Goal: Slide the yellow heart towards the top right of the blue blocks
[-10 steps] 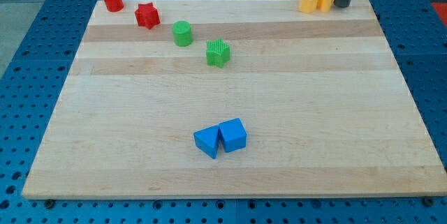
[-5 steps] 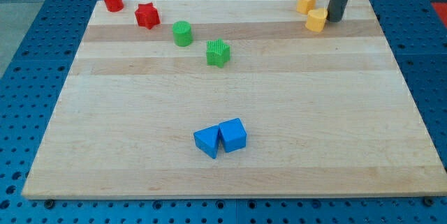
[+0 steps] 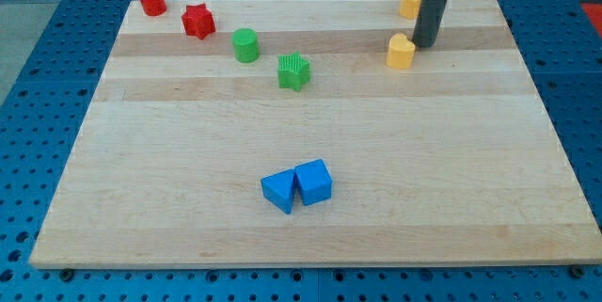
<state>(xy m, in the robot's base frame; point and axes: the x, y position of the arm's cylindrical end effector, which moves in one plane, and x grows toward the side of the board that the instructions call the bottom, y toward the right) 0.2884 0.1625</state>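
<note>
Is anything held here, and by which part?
Nothing is held. My tip only pushes, sitting at the upper right side of the yellow heart.

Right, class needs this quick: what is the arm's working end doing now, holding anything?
No pincer: my tip holds nothing, sitting just right of and above the yellow heart, seemingly touching it.

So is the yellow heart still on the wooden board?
Yes, on. The yellow heart sits flat on the wooden board, beside my tip.
</note>
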